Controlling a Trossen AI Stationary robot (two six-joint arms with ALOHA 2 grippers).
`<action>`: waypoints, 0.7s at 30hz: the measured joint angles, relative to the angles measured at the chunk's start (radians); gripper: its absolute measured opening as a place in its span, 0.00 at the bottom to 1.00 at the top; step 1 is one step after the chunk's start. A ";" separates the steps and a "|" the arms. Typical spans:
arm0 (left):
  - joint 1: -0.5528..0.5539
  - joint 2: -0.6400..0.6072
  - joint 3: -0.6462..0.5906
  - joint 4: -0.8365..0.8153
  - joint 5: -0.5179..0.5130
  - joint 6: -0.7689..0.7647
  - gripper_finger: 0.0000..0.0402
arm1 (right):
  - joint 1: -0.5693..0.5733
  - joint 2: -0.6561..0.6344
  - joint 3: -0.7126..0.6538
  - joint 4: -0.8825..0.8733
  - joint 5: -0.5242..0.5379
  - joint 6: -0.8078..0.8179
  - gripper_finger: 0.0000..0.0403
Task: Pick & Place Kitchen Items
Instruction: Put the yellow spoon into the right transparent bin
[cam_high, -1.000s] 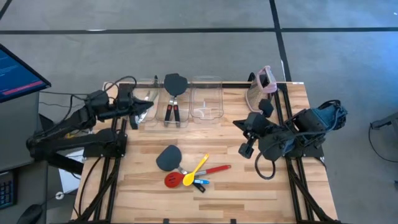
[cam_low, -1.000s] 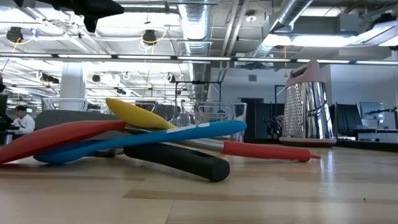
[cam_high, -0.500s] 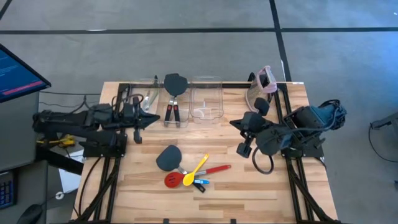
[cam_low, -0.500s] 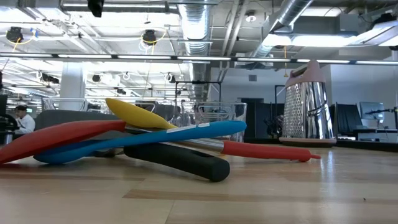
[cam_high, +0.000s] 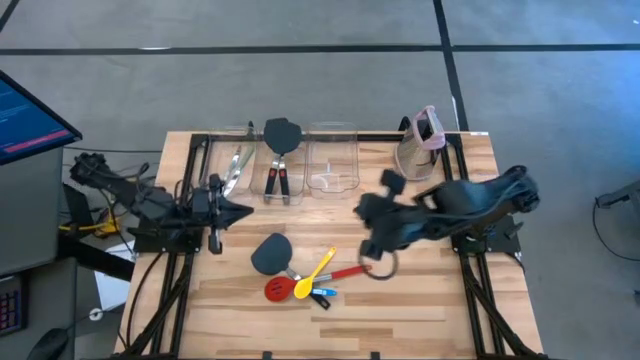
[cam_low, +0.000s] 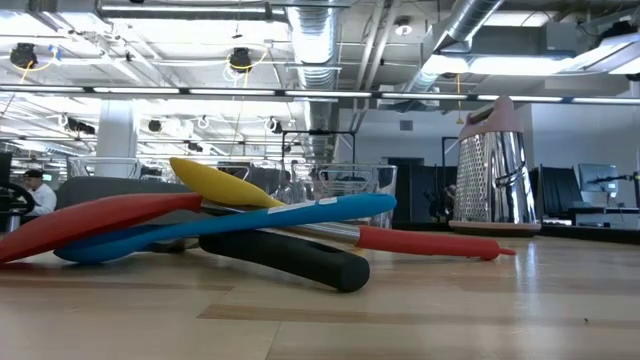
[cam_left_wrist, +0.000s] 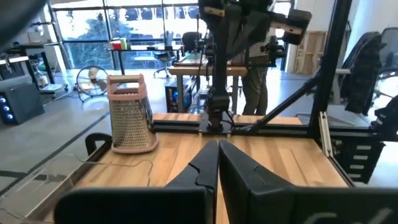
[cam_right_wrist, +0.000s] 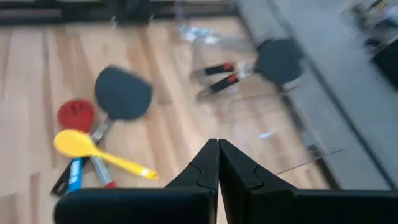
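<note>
We see the right fingers (cam_right_wrist: 217, 163) pressed together and empty, hovering over the worktop (cam_high: 420, 300) just right of the pile. The right gripper (cam_high: 368, 240) hangs above the red handle's end. The left fingers (cam_left_wrist: 217, 163) are also closed on nothing; the left gripper (cam_high: 240, 210) sits at the worktop's left edge, pointing right.

Near the middle lie a grey spatula (cam_high: 270, 252), a red slotted spoon (cam_high: 279, 290), a yellow spoon (cam_high: 316, 271) and a blue spoon (cam_high: 322, 292), overlapping. Along the far edge stand three clear bins (cam_high: 333, 165): silvery tools (cam_high: 236, 165) in the left one, spatulas (cam_high: 280, 150) in the middle. A grater (cam_high: 418, 142) stands far right.
</note>
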 joint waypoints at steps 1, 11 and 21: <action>-0.021 0.007 0.000 0.000 -0.020 0.000 0.00 | -0.015 0.020 0.000 0.029 -0.033 -0.017 0.00; -0.146 0.066 0.000 0.048 -0.077 -0.001 0.00 | -0.093 0.176 0.002 0.196 -0.459 -0.530 0.00; -0.176 0.064 0.000 0.063 -0.099 -0.003 0.00 | -0.181 0.338 0.001 0.196 -0.675 -0.582 0.00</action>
